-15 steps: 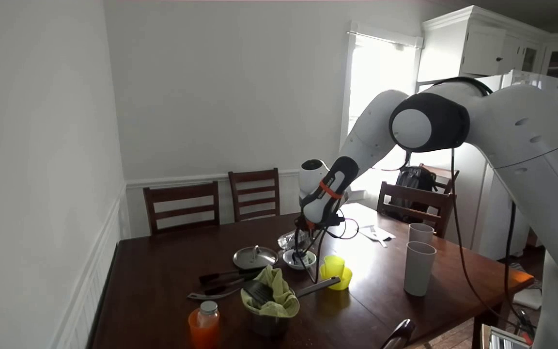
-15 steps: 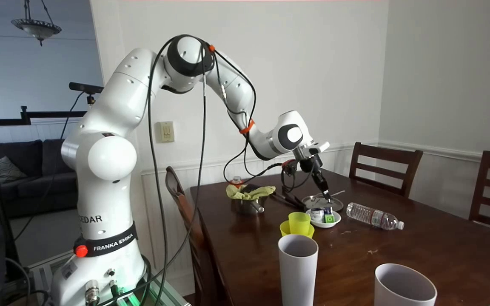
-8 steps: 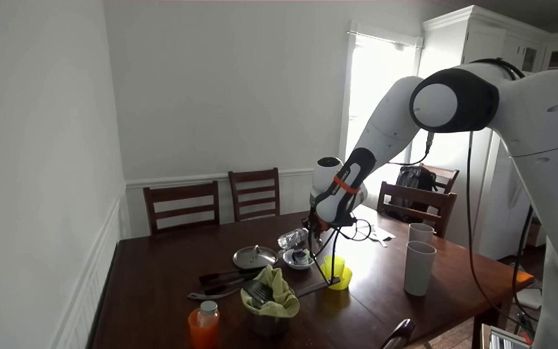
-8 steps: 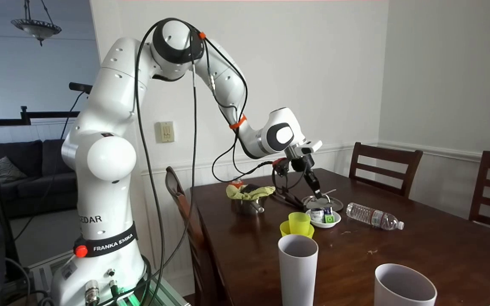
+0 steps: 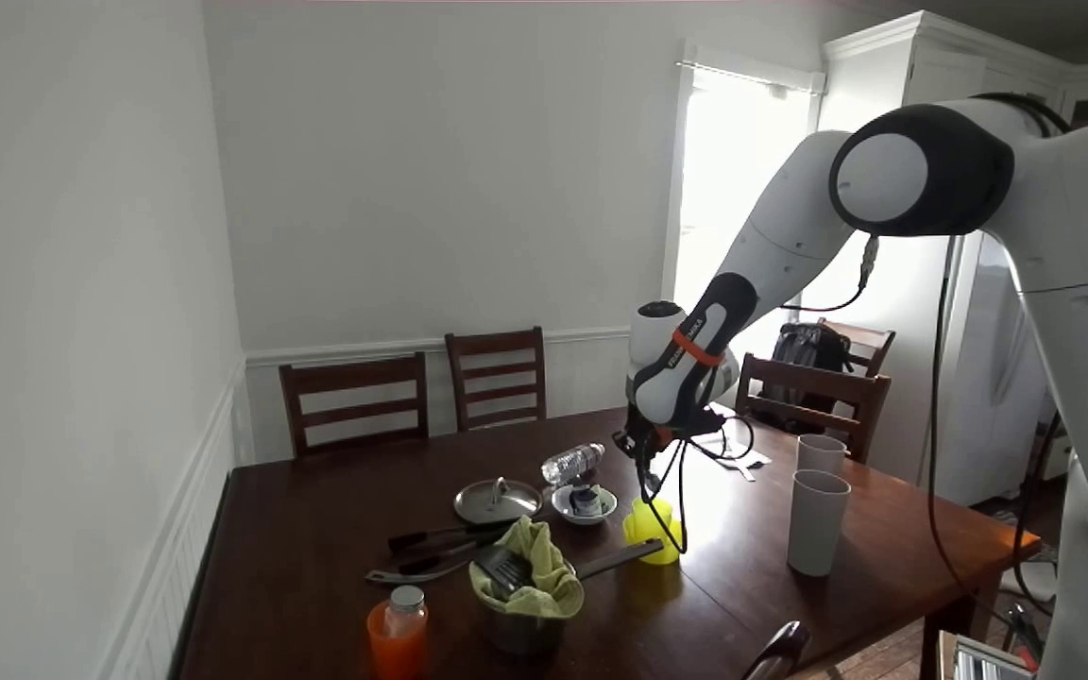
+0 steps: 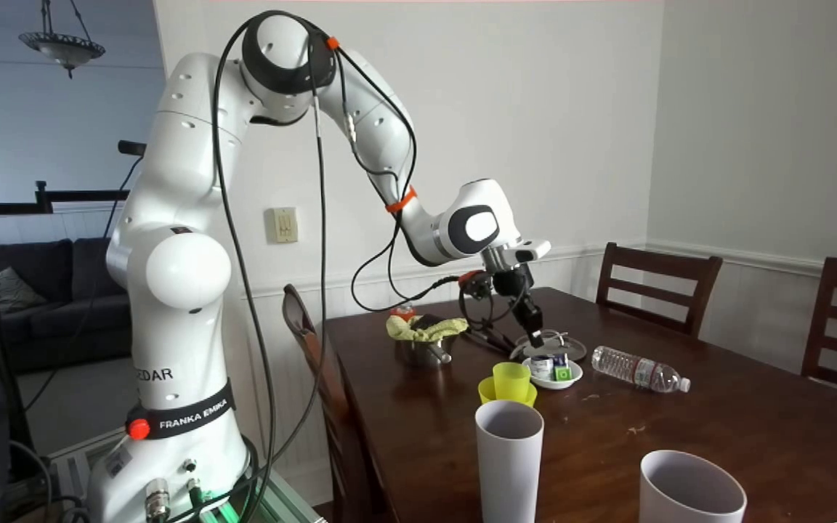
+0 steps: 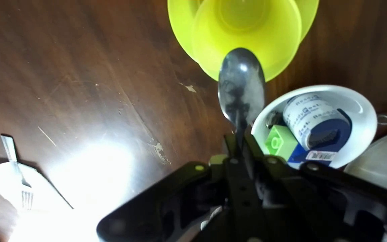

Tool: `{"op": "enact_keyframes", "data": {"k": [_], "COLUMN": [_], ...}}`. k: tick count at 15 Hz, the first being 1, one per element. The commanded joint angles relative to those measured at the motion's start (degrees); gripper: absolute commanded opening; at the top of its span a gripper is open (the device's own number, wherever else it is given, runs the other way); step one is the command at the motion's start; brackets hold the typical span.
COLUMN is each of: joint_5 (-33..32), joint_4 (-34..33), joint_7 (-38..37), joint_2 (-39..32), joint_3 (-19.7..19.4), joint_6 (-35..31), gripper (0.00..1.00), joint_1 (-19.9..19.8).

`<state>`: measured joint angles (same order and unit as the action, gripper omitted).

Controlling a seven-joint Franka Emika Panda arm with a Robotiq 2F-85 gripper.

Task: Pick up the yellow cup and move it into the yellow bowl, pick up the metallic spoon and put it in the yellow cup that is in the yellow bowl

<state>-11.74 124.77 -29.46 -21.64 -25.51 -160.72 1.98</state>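
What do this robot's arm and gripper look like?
The arm is white and rounded, with black joint bands, orange straps and black cables; its base carries a black FRANKA EMIKA band and a red button. The gripper is mostly black, with slim fingers.

The dark wooden desk carries a yellow bowl, white bowl, lid, pot, bottle, orange cup and two tumblers.
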Motion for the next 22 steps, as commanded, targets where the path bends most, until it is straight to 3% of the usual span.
{"op": "enact_keyframes", "data": {"k": [1, 10, 22], "joint_5": [-0.2, -1.8, -9.1], "joint_4": [-0.1, -3.6, -4.8], "joint_7": [0.7, 0.2, -10.3], "joint_2": [0.0, -5.4, -9.8], "joint_3": [0.4, -0.1, -9.1], "joint_6": [1.1, 3.3, 3.8], "gripper": [0.07, 0.05, 0.05], "joint_1": [-0.5, 1.4, 12.9]}}
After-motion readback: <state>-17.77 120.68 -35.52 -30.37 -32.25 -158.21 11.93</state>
